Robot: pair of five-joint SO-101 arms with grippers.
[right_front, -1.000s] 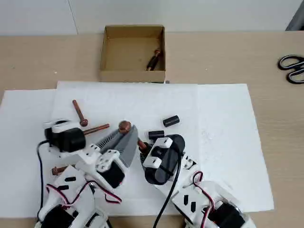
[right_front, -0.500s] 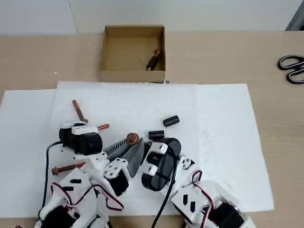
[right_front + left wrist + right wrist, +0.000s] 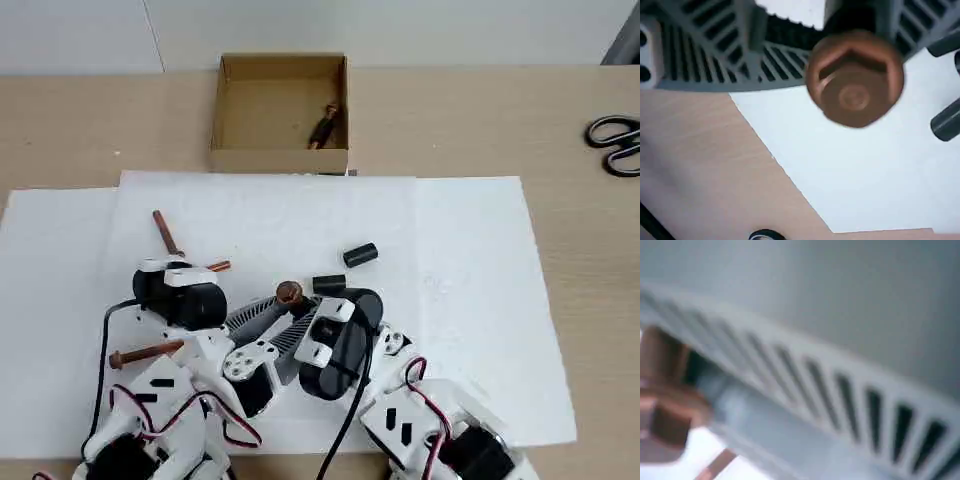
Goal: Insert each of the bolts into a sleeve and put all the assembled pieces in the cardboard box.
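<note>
Gripping sleeve on hex-headed bolt (image 3: 855,80), seen end-on: right claw

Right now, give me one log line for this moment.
left gripper: open around bolt | right gripper: holding the sleeve it sits in | sleeves: two loose on paper | cardboard box: one assembled piece inside

The surface (image 3: 560,120) is viewed from above by a fixed camera, with the cardboard box (image 3: 280,158) at the far side. The left wrist view is aimed past its jaws at the white sheet (image 3: 865,170). Both wrist views are taken very close, and the bolt head (image 3: 855,77) is shared by all three views.
</note>
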